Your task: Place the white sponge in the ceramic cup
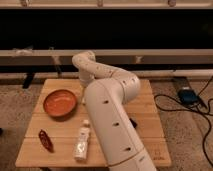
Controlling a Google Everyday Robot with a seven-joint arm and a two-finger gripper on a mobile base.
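Scanning leftmost, a red chili and orange bowl sit left of the gripper, which dips just beside the bowl, likely reaching down (grip state: cannot tell). The folded arm probably hides the white sponge and ceramic cup.

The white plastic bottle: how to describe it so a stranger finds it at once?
On the wooden table, look near the front edge, beside the big white robot arm, whose hand is hidden from view. The white plastic bottle lies there, between the arm and a small dark red object; it is long and pale, unlike the round orange bowl behind it.
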